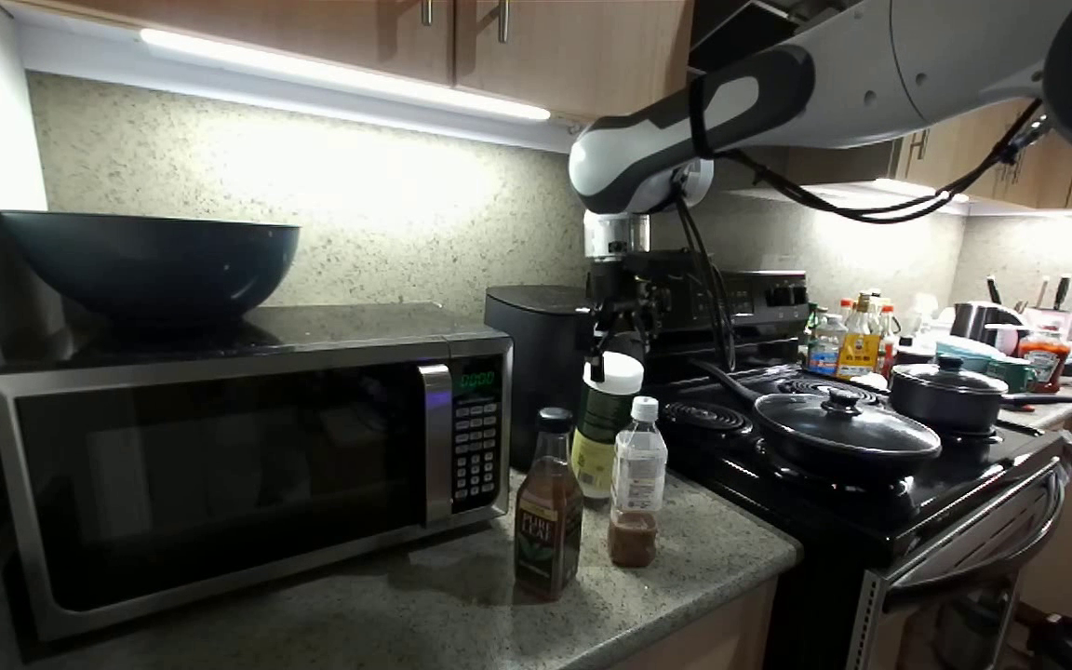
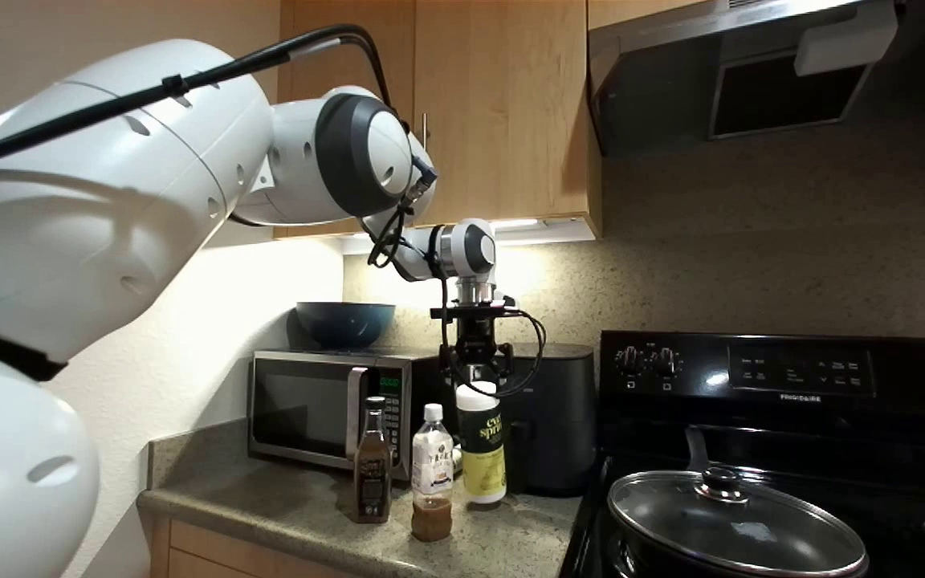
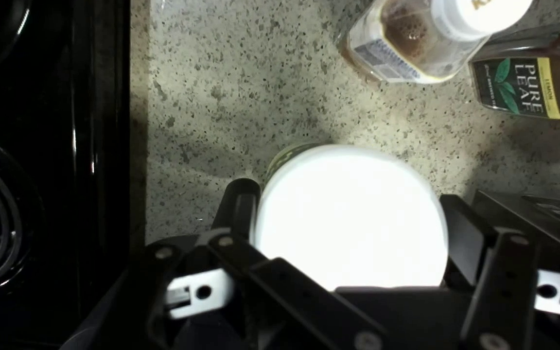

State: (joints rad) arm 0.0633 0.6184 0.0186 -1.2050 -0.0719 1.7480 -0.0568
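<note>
Wrist view: the gripper [image 3: 348,206] clasps the white-capped bottle [image 3: 353,233], its body mostly hidden; counter [image 3: 212,107] separates it from the stove [image 3: 42,121]; the Pure Leaf bottle [image 3: 523,82] is cut off. Both exterior views: it is close to the black appliance [image 2: 559,433], base contact unclear.

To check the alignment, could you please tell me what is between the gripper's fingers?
The white lid of the green-and-yellow bottle, with fingers on either side; the wrist view shows this.
</note>
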